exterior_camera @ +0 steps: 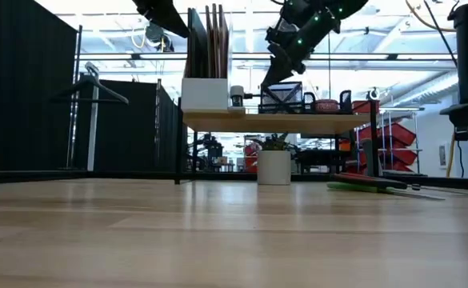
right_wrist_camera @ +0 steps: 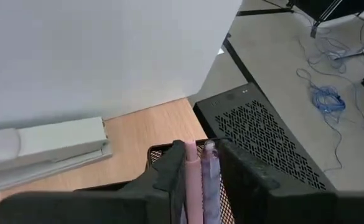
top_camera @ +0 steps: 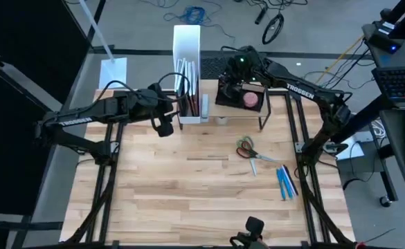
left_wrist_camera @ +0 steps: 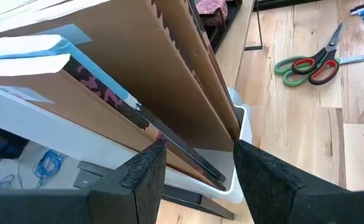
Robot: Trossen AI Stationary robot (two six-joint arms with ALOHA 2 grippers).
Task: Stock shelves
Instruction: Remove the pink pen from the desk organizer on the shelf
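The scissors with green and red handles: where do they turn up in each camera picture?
High view: the scissors lie on the table, right of centre, in front of the light-wood riser.
Low view: low at the right, flat on the table.
Left wrist view: upper right.
Right wrist view: not in it.
Shared landmark: the tall white file box.

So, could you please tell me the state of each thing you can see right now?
Left gripper: open, at the folders.
Right gripper: shut on pens, above the black tray.
Folders: upright in the white file box.
Scissors: closed, flat on the table.
Shelf: partly stocked.
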